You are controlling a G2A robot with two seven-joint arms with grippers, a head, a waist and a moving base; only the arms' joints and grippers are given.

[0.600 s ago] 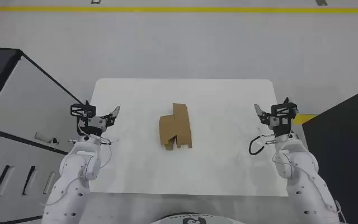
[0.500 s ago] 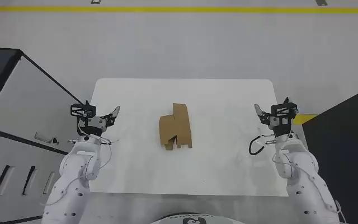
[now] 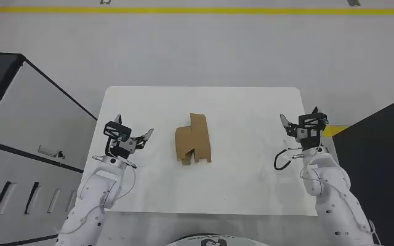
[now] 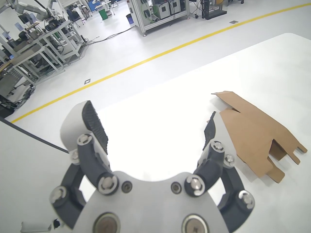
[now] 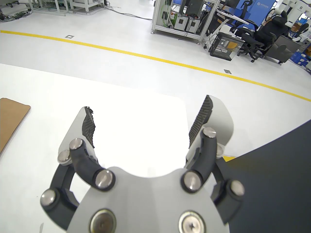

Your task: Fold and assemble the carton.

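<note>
Movement on one side only: left gripper (image 3: pixel 134 126) has swung inward from the left edge of the table (image 3: pixel 246 101) and now hovers near the carton (image 3: pixel 193 141), not touching it, jaws spread wide and empty. Right gripper (image 3: pixel 299 115) is unchanged at the right edge, also wide and empty. We judge this to be the approach to a first grasp, with no fold begun. The carton lies flat mid-table. Its long axis runs near-to-far, with the tabbed end toward the robot and the narrower flap toward the far edge.
</note>
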